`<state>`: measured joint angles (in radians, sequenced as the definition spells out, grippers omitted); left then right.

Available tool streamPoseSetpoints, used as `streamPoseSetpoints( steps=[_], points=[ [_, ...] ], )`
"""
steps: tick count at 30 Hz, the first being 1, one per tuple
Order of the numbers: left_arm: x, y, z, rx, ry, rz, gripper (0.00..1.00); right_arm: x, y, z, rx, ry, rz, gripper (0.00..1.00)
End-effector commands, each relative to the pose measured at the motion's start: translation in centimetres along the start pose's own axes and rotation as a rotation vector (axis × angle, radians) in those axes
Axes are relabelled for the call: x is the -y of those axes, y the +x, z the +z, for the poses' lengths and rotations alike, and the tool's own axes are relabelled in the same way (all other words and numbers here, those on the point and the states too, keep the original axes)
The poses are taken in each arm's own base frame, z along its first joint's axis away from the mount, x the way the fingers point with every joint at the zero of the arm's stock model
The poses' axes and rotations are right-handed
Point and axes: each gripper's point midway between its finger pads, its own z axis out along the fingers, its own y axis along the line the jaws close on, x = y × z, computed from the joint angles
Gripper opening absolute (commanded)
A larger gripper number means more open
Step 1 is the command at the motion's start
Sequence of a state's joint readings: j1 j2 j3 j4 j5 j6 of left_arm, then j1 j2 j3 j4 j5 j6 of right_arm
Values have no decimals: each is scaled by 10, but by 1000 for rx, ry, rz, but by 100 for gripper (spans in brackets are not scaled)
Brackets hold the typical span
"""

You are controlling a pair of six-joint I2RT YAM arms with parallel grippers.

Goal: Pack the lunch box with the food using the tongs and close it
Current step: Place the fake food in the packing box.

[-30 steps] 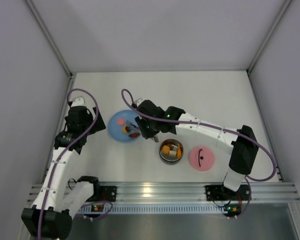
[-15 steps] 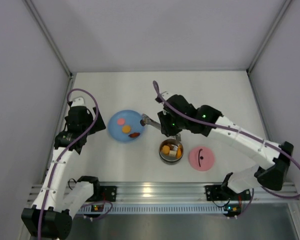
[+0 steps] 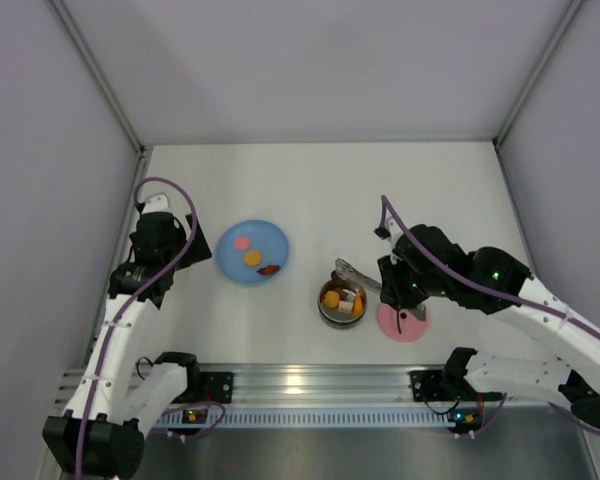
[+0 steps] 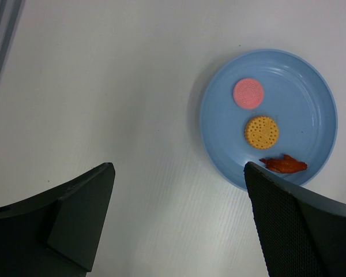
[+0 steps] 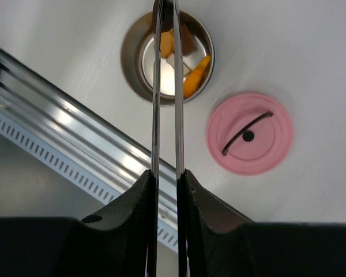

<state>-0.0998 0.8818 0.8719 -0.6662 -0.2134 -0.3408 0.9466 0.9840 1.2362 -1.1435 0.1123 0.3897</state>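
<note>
The lunch box point(image 3: 341, 301), a small steel bowl, holds orange, white and brown food. Its pink lid point(image 3: 412, 325) lies flat just right of it, partly under my right gripper point(image 3: 395, 285). That gripper point(image 5: 165, 176) is shut on the tongs point(image 5: 154, 92), whose slim arms reach over the lunch box point(image 5: 134, 63); their tips run out of the right wrist view. The pink lid point(image 5: 249, 134) shows its dark curved handle. My left gripper point(image 4: 179, 173) is open and holds nothing, left of the blue plate point(image 4: 303, 98). On the plate lie a pink piece point(image 4: 248, 93), an orange piece point(image 4: 261, 132) and a red-brown piece point(image 4: 284, 164).
The blue plate point(image 3: 265, 236) lies left of the lunch box, with my left gripper point(image 3: 165, 250) beside it. An aluminium rail point(image 3: 310, 380) runs along the near table edge, close to the lunch box. White walls enclose the table on three sides.
My right arm has swung right with the tongs, from over the blue plate to over the lunch box. The left arm has not moved.
</note>
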Motion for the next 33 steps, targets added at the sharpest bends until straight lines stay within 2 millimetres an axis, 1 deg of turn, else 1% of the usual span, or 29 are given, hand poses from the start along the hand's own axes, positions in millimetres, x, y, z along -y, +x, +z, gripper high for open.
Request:
streamPoseSetpoints(
  steps=[1,5,11,13,18,22,25,26,28,29,30,31,32,33],
  points=[
    [3,-3,-1,21,18,6,99,14,28,-9,-61,42,35,22],
    [3,-3,-2,22,19,6,99,19,42,-6,-88,53,38,22],
    [3,-4,-2,25,20,5,99,20,42,-3,-91,63,37,26],
    [3,-3,-2,24,21,5,99,21,42,-2,-91,66,35,30],
    [3,-3,-3,26,22,3,99,23,42,-3,-86,79,34,36],
    [3,-3,-3,25,23,3,99,24,40,-5,-79,79,35,37],
    [3,-4,-3,26,25,4,99,21,34,-9,-63,70,35,37],
    [3,-4,-3,27,22,3,99,19,27,-12,-45,61,37,37],
    [3,-4,-3,27,22,3,99,15,17,-12,-36,56,27,37],
    [3,-4,-3,29,23,3,99,11,7,-15,-13,45,26,37],
    [3,-3,-3,25,23,5,99,8,1,-14,-4,38,18,38],
    [3,-4,-3,29,23,4,99,3,-9,-9,4,30,13,37],
    [3,-4,-3,29,23,3,99,-3,-21,-11,31,9,11,37],
    [3,-4,-3,28,21,4,99,-7,-27,-2,18,5,-4,37]
  ],
)
